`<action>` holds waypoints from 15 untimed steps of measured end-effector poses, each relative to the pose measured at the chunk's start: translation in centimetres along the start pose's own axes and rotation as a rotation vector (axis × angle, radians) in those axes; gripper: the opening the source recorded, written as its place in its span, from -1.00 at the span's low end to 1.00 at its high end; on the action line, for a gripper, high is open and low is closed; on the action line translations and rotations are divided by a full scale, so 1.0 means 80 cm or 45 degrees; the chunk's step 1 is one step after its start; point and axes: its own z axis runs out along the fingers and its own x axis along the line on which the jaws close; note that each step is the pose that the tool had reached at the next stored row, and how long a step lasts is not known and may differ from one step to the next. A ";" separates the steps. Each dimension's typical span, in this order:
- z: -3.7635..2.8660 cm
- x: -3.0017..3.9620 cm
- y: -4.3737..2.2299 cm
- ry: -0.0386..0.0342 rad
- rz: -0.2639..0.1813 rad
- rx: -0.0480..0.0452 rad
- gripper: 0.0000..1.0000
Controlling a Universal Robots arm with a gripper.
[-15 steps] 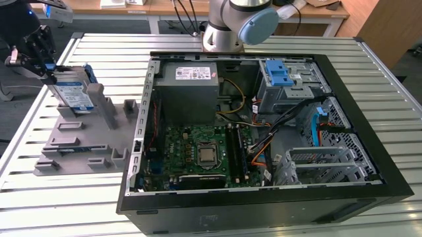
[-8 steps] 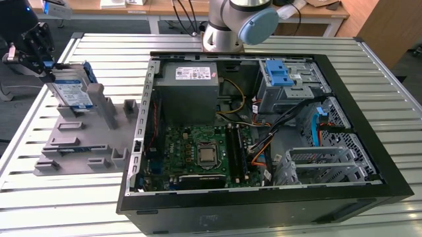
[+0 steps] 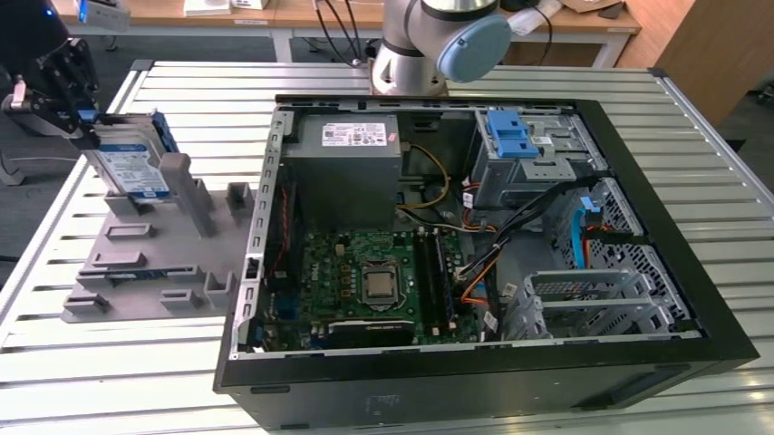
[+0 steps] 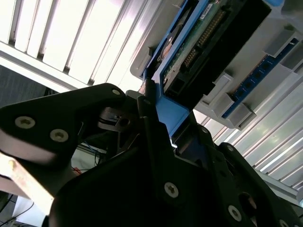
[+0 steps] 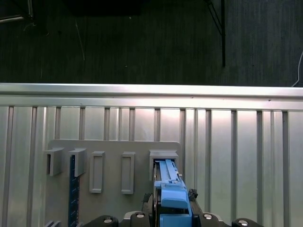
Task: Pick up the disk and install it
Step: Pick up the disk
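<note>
Disk (image 3: 129, 161) first: it stands on edge in a slot of the grey rack (image 3: 145, 263). The rack sits on the slatted table (image 3: 72, 362) just beside the open computer case (image 3: 484, 362), on the exterior view's left of it. The disk's white-and-blue label shows in the exterior view, with the blue carrier frame round its edges.

My gripper (image 3: 82, 125) is at the disk's upper end, on the side away from the case. In the second wrist view the black fingers (image 4: 150, 127) sit either side of the blue carrier (image 4: 166, 113) with no gap I can make out. I read the pincer as closed onto the frame and gripping it, with the drive's circuit-board face (image 4: 208, 38) running away beyond the tips. In the first wrist view the carrier's edge (image 5: 169, 187) lines up with a rack slot just beyond it.

On progress, I judge the grasp made and little else. The disk's lower end looks to be in or right at the rack slot; from this angle I can't say for sure whether it has lifted clear. The disk is well apart from the metal drive cage (image 3: 604, 299) on the case's far side from the rack, so the carry across and the install are not yet done.
</note>
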 end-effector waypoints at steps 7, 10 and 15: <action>-0.0004 0.0000 0.0000 0.0000 0.000 0.000 -0.27; -0.0025 -0.0001 0.0000 0.0002 0.000 -0.001 -0.27; -0.0080 -0.0001 0.0001 0.0001 0.000 0.000 -0.27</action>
